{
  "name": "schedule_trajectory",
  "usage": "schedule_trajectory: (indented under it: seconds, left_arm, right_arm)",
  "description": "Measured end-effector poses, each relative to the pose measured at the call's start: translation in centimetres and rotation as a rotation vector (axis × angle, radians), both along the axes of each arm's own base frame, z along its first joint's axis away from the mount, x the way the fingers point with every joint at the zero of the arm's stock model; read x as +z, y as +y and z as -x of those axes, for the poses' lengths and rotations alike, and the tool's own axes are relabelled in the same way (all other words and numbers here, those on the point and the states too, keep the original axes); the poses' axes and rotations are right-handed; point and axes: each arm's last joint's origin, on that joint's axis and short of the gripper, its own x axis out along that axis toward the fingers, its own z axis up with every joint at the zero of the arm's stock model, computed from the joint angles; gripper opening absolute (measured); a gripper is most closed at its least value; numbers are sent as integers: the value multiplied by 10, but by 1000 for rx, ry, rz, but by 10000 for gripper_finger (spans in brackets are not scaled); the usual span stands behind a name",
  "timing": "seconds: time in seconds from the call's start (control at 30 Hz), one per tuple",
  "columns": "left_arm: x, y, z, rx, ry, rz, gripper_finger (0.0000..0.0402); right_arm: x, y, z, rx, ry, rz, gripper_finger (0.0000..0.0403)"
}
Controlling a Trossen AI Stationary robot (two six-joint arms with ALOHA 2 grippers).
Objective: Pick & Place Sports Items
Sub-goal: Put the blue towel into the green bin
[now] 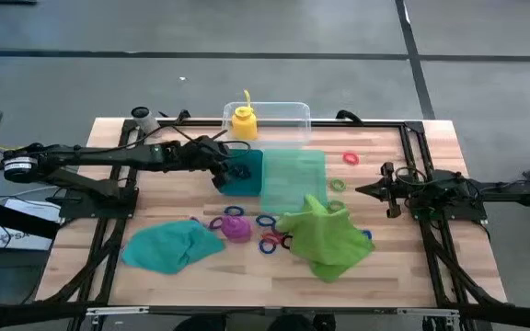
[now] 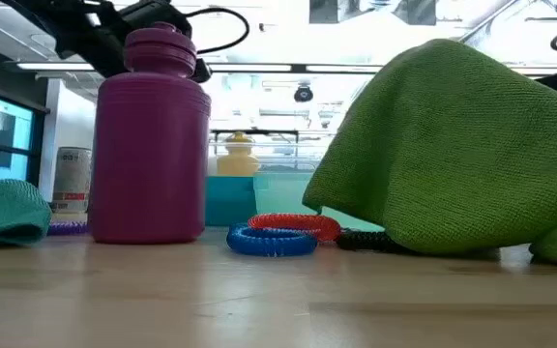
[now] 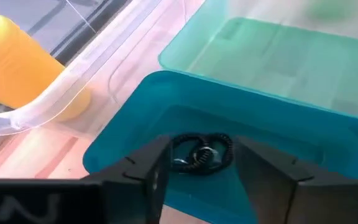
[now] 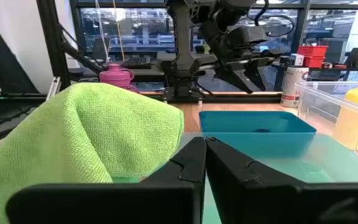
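My left gripper (image 1: pixel 231 175) hangs open over the dark teal tray (image 1: pixel 293 179). A black ring (image 3: pixel 201 152) lies on that tray's floor, between and below the fingertips, apart from them. The yellow bottle (image 1: pixel 244 120) stands in the clear tub (image 1: pixel 293 112). The purple bottle (image 1: pixel 236 228) stands upright on the table between the teal cloth (image 1: pixel 171 245) and the lime-green cloth (image 1: pixel 328 239). Several small rings (image 1: pixel 267 241) lie around it. My right gripper (image 1: pixel 364 190) is shut and empty at the table's right, level with the trays.
A pink ring (image 1: pixel 351 158) and a green ring (image 1: pixel 338 184) lie on the wood to the right of the trays. In the low view a red and a blue ring (image 2: pixel 277 235) lie to the left of the lime-green cloth (image 2: pixel 453 155). A can (image 1: pixel 141 115) stands at the far left corner.
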Motion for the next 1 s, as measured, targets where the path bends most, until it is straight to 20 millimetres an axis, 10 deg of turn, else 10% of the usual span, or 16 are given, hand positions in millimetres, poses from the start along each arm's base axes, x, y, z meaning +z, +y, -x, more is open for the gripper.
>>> schedule_trajectory:
  seconds: [1.0]
  left_arm:
    - [5, -44, 23, -16, 86, 147, 147]
  right_arm:
    - [0, 0, 0, 0, 0, 0, 0]
